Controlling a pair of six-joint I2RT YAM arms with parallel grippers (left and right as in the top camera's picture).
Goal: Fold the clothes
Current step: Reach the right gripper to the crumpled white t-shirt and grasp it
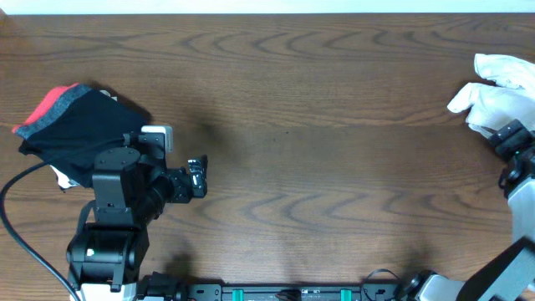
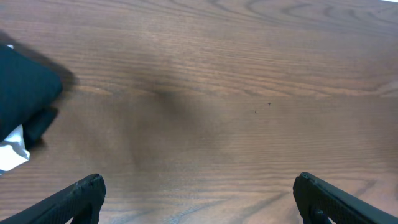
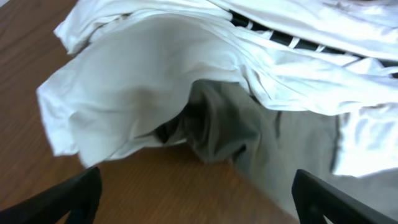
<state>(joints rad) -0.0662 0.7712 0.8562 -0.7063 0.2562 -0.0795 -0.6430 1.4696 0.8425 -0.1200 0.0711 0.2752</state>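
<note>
My left fingers point(image 2: 74, 200) and right fingers point(image 3: 68, 200) gaped empty; I judged the limp white T-shirt point(image 3: 143, 93) best pinched at its lower-left edge.

Matt, grained wood on table point(image 1: 334, 75); soft, creased, matt cloth on white shirt point(image 3: 155, 81), grey garment point(image 3: 249, 137) and black garment point(image 1: 75, 125).

- My whole working surface is a dark brown wooden table point(image 1: 334, 75) with a strong wavy grain, matte and evenly lit.
- From the left wrist view I can pick out two tiny dark specks point(image 2: 255, 112) on the wood, close together.
- A pale strip point(image 1: 251, 5) runs along beyond the table's far edge.
- A black cable point(image 1: 21, 176) loops over the near left corner.
</note>
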